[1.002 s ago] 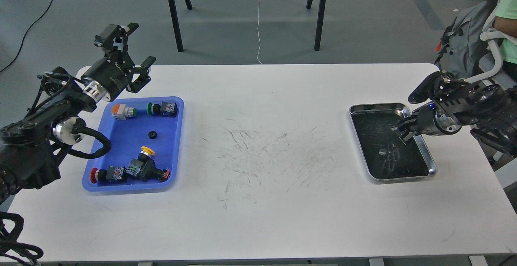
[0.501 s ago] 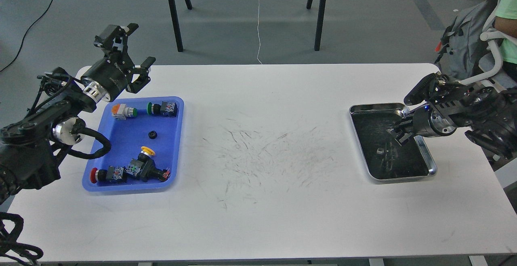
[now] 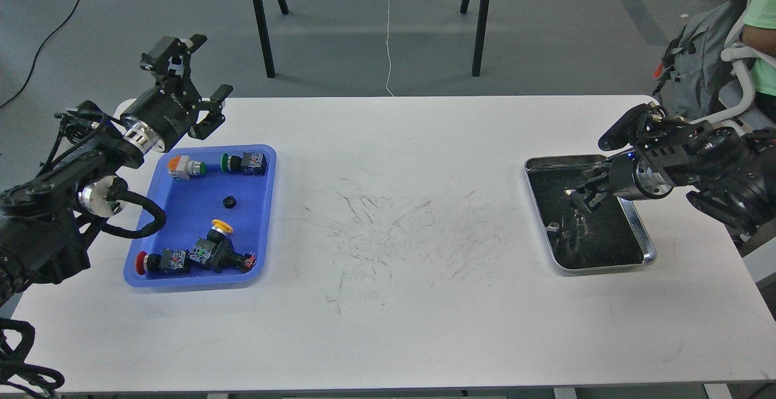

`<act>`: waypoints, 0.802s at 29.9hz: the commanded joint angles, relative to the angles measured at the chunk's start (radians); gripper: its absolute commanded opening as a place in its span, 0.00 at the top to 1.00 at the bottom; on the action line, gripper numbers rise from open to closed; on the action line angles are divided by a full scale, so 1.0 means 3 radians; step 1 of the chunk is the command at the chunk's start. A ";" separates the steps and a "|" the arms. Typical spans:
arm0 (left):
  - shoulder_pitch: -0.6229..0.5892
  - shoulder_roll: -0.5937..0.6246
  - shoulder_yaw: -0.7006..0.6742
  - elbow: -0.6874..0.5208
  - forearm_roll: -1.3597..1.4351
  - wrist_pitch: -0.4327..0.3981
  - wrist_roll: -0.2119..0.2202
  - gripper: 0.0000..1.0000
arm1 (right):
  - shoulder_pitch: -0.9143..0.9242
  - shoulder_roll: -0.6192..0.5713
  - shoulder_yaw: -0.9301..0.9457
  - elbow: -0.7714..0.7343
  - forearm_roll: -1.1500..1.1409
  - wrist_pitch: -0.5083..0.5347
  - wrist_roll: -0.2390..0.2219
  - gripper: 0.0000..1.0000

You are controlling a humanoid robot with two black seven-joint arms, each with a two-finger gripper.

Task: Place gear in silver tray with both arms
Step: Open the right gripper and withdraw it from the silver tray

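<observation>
White tabletop [image 3: 388, 338] fills most of the view, w/ dark scuff marks [image 3: 394, 229] across its middle. Left arm [image 3: 79, 187] comes in from the left edge, black w/ silver joint rings and looping cables; right arm [image 3: 709, 168] reaches in from the right edge, pointing left over the silver tray. Blue tray [image 3: 257, 217] sits on the left part of the tabletop, near its far edge; silver tray [image 3: 536, 205] sits well apart on the right, shiny rim, dark scratched bottom w/ reflections in it. Left claw [image 3: 197, 74] is raised above the far-left corner of the blue tray, tilted up and away — its two fingers stand clearly apart, nothing between them. Right claw [image 3: 581, 196] hovers over the far half of the silver tray, seen small and dark against the tray bottom, so can't tell if fingers are apart or together, or whether they hold anything. In the blue tray: push-button switches — an orange one [image 3: 185, 167] and a green one [image 3: 242, 162] along the far side, a yellow one [image 3: 213, 242] and a red one [image 3: 159, 262] touching near the front. Small black gear [image 3: 229, 201] lies alone in the middle of the blue tray. A tiny pale bit [image 3: 553, 227] shows in the silver tray's left part; can't tell what it is.
</observation>
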 commanded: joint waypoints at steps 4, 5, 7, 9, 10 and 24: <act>0.0000 0.0000 0.0000 0.0000 0.0006 0.0000 0.0000 0.00 | -0.0015 0.0005 0.0121 -0.0128 0.0180 0.0003 0.0000 0.26; 0.0000 -0.0005 0.0000 0.0000 0.0001 0.0000 0.0000 0.00 | -0.0010 0.0005 0.0167 -0.0144 0.0236 0.0003 0.0000 0.25; -0.0020 0.0000 -0.0015 -0.0031 -0.0035 0.0000 0.0000 0.00 | -0.0005 0.0005 0.0285 -0.0154 0.0384 0.0008 0.0000 0.25; -0.0026 -0.0005 -0.0051 -0.0041 -0.0040 0.0000 0.0000 0.00 | 0.0006 0.0000 0.0474 -0.0154 0.0563 0.0003 0.0000 0.21; -0.0046 -0.0010 -0.0026 -0.0051 -0.0025 0.0000 0.0000 0.00 | -0.0010 0.0000 0.0571 -0.0159 0.0640 0.0003 0.0000 0.18; -0.0215 -0.0117 -0.0255 -0.0031 -0.0076 0.0000 0.0000 0.00 | -0.0219 -0.0031 0.1911 -0.0164 0.1514 -0.0054 0.0000 0.17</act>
